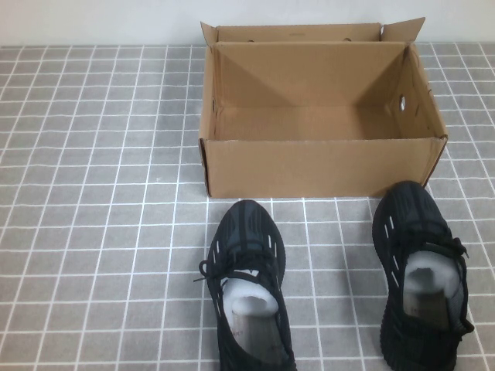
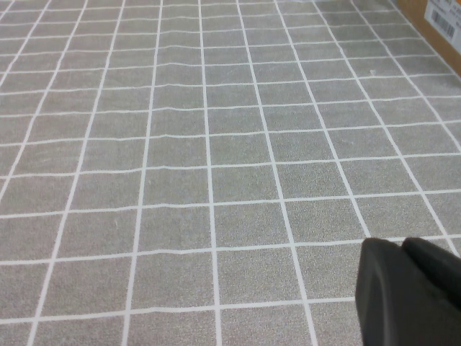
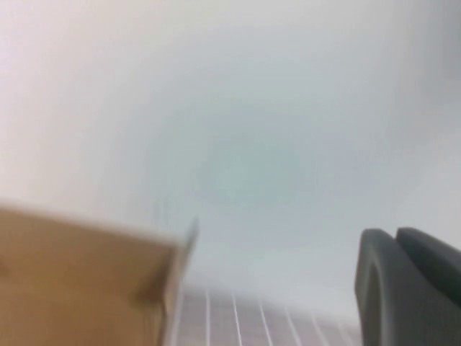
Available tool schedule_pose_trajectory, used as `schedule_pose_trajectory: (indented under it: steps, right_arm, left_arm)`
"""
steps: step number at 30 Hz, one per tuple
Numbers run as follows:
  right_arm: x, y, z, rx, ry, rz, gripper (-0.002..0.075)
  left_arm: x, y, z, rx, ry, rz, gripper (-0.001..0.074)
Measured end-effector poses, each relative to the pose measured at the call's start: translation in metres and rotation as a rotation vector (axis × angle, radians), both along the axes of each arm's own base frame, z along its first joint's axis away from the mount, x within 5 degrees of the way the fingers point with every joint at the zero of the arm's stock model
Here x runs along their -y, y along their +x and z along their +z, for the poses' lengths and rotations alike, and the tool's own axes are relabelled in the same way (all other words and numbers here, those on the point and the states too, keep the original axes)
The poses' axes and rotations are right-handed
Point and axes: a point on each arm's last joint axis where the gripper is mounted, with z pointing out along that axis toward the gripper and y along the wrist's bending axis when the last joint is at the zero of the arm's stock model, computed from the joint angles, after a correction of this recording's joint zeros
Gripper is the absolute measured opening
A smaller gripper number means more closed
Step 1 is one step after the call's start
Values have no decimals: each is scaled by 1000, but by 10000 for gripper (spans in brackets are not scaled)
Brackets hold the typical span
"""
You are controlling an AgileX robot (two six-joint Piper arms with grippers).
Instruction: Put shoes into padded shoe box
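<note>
Two black knit sneakers stand on the grey checked cloth in front of the box, toes towards it. The left shoe point(image 1: 246, 228) is apart from the box. The right shoe point(image 1: 408, 212) has its toe close to the box's front right corner. Both hold white paper stuffing. The brown cardboard shoe box point(image 1: 321, 166) stands open and looks empty. Neither arm shows in the high view. My left gripper point(image 2: 401, 245) is shut and empty, low over bare cloth, with a box corner point(image 2: 439, 21) far off. My right gripper point(image 3: 396, 234) is shut and empty, raised, facing the wall past a box flap point(image 3: 79, 274).
The grey cloth with white grid lines point(image 1: 93, 193) covers the whole table. A pale wall point(image 1: 93, 19) runs behind the box. The box's rear and side flaps point(image 1: 298, 32) stand up.
</note>
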Motion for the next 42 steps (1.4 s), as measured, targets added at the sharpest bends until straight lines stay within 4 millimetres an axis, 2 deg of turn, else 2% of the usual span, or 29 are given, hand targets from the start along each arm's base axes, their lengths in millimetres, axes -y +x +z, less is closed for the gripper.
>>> schedule_pose_trajectory:
  steps: [4,8,14,17,20,25,29,34,38,42]
  right_arm:
    - [0,0,0,4,8,2,-8]
    - [0,-5,9,105,91,53,-6]
    - [6,-30,35,480,308,194,-6]
    - [14,-40,49,584,428,207,-6]
    - [17,-47,73,597,452,166,-6]
    - [15,-51,117,454,447,144,-6]
    - [13,-40,146,244,466,122,-6]
    - [13,-1,151,-87,449,45,-6]
    - [15,20,143,-192,296,-48,-6]
    - [15,34,132,-324,405,-20,-6]
  left_arm:
    - [0,0,0,0,0,0,-4]
    - [0,0,0,0,0,0,-4]
    - [0,0,0,0,0,0,-4]
    - [0,0,0,0,0,0,-4]
    - [0,0,0,0,0,0,-4]
    - [0,0,0,0,0,0,-4]
    - [0,0,0,0,0,0,-4]
    - [0,0,0,0,0,0,-4]
    - [0,0,0,0,0,0,-4]
    - [0,0,0,0,0,0,-4]
